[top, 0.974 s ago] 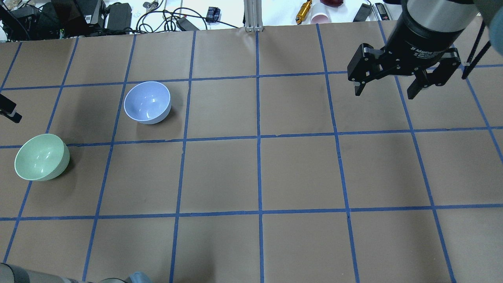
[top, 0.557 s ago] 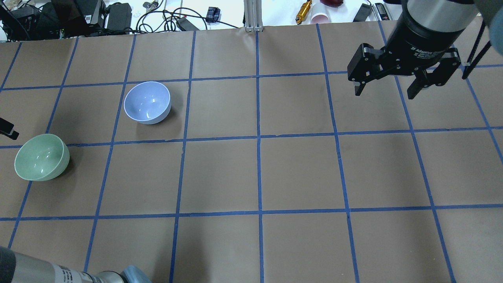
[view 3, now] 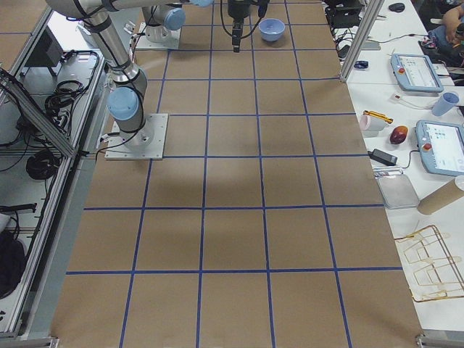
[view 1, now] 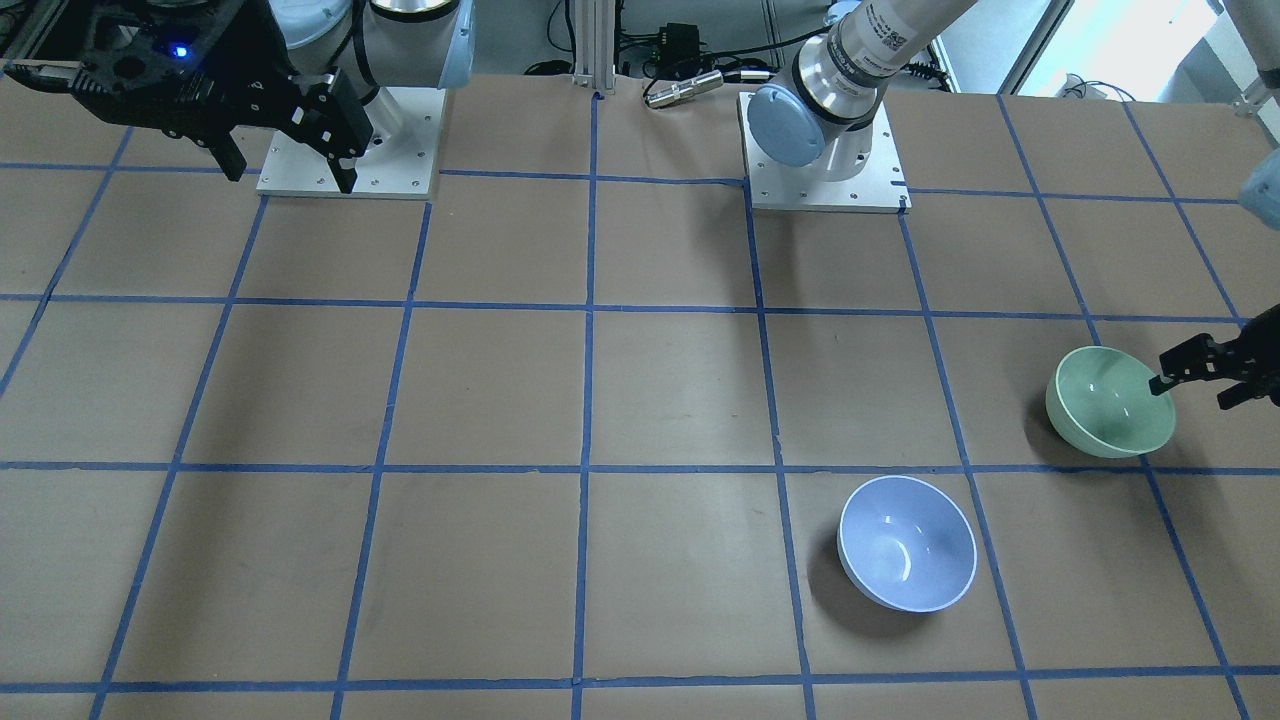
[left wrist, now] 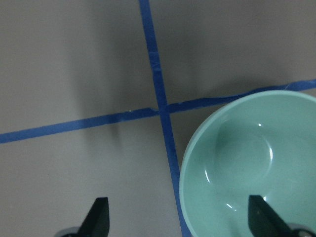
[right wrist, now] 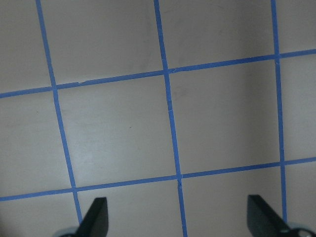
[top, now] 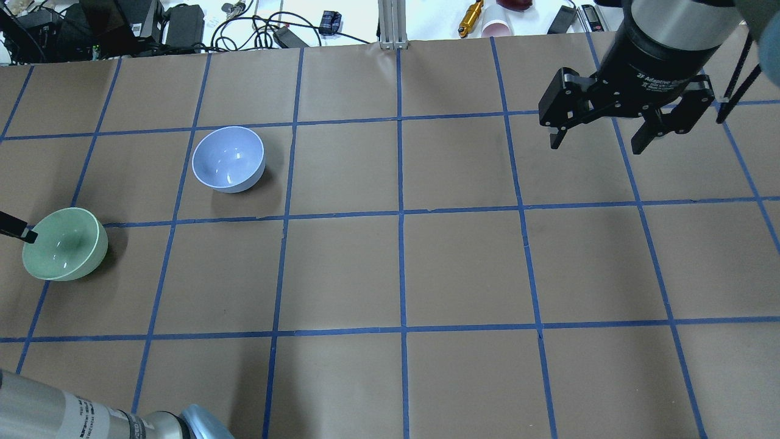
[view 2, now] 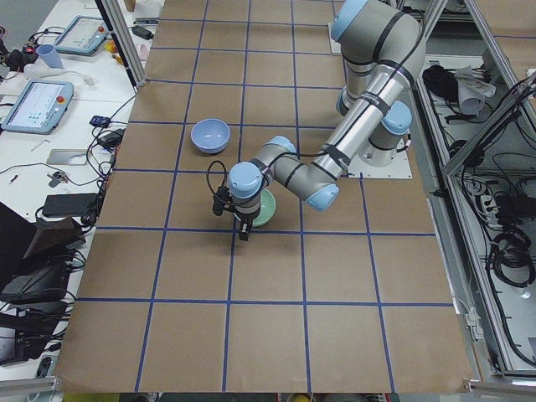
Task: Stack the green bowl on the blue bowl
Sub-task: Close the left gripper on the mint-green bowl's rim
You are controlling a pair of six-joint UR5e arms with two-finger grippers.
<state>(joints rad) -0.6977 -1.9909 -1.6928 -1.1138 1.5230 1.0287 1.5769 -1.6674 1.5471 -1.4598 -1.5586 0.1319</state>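
Note:
The green bowl (top: pixel 64 244) stands upright at the table's left end; it also shows in the front view (view 1: pixel 1110 402) and the left wrist view (left wrist: pixel 252 168). The blue bowl (top: pixel 228 158) stands upright one square farther in, apart from it, and shows in the front view (view 1: pixel 907 543). My left gripper (left wrist: pixel 178 217) is open and empty over the green bowl's outer rim, one finger over the inside, the other over the table. Only one fingertip (top: pixel 24 235) shows overhead. My right gripper (top: pixel 597 145) is open and empty, raised over the far right of the table.
The table (top: pixel 402 268) is brown paper with a grid of blue tape. Cables, a pink cup (top: pixel 496 27) and tools lie beyond its far edge. My left arm's elbow (top: pixel 91 417) shows at the near left corner.
My left gripper has moved from beyond the green bowl to over its rim, and a shadow now falls in the bowl. The left elbow has come further into view. The right arm is still.

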